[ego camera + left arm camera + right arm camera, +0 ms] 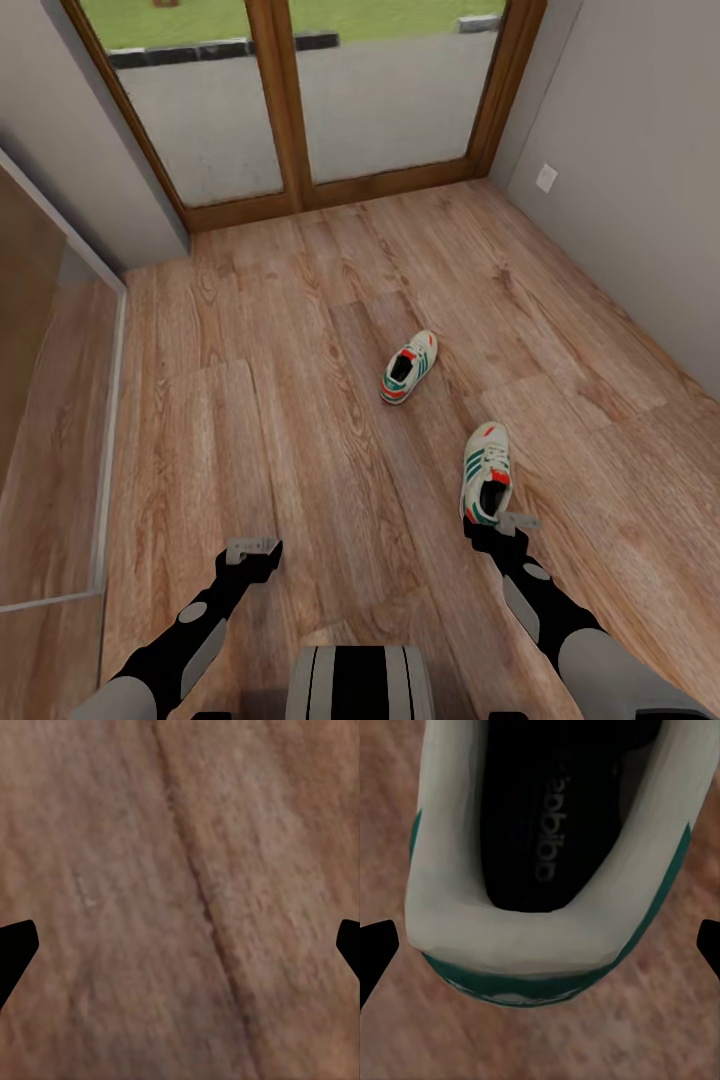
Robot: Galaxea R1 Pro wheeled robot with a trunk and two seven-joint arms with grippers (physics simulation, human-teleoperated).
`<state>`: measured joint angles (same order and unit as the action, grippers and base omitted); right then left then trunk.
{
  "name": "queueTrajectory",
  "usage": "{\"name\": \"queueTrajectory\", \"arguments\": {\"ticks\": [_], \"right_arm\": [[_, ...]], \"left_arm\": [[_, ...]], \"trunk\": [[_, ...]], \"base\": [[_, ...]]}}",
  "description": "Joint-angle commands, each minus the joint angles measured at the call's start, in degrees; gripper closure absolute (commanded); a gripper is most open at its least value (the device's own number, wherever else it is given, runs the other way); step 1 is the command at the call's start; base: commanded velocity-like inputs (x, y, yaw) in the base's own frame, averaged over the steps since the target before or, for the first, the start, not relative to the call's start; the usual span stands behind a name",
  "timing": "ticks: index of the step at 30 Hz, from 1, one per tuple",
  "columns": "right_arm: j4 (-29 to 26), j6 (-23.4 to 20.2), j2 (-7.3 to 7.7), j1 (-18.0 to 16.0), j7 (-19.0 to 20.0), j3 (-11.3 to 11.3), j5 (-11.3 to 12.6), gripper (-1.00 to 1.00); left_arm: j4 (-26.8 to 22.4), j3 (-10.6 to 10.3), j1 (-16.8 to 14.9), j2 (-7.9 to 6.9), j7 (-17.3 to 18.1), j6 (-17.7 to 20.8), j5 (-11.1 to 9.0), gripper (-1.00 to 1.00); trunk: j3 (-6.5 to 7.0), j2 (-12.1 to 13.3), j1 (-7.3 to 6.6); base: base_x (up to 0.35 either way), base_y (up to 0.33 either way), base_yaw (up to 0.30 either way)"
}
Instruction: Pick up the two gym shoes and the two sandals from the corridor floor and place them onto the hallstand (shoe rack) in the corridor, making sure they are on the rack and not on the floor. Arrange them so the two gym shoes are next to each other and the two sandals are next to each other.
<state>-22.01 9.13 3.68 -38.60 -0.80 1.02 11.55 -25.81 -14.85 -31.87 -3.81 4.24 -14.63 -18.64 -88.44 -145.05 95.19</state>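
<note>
While the right gripper (516, 521) is hovering spread over the near gym shoe's (486, 471) heel, the far gym shoe (409, 367) is lying apart. Left gripper (251, 548) is hanging spread above the corridor floor (300, 400).

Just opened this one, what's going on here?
A two-armed robot is collecting shoes. Its right gripper hangs open over the heel of the near gym shoe, which lies on the corridor floor, not yet gripped. The other gym shoe lies farther out toward the glass doors. The left gripper is open over bare planks.
</note>
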Motion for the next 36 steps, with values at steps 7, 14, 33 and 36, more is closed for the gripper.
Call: {"name": "queueTrajectory", "arguments": {"ticks": [7,14,33,36], "right_arm": [[0.0,0.2,0.01,0.0,-0.1,0.1,0.4,-1.00],[0.0,0.2,0.01,0.0,-0.1,0.1,0.4,-1.00],[0.0,0.2,0.01,0.0,-0.1,0.1,0.4,-1.00],[0.0,0.2,0.01,0.0,-0.1,0.1,0.4,-1.00]], "left_arm": [[0.1,-0.4,0.0,-0.06,0.1,-0.2,-0.6,-1.00],[0.1,-0.4,0.0,-0.06,0.1,-0.2,-0.6,-1.00],[0.1,-0.4,0.0,-0.06,0.1,-0.2,-0.6,-1.00],[0.1,-0.4,0.0,-0.06,0.1,-0.2,-0.6,-1.00]], "trunk": [[-0.03,0.0,-0.01],[-0.03,0.0,-0.01],[-1.36,-0.1,0.15],[-1.36,-0.1,0.15]], "base": [[0.009,0.000,0.000],[0.000,0.000,0.000],[0.000,0.000,0.000],[0.000,0.000,0.000]]}}
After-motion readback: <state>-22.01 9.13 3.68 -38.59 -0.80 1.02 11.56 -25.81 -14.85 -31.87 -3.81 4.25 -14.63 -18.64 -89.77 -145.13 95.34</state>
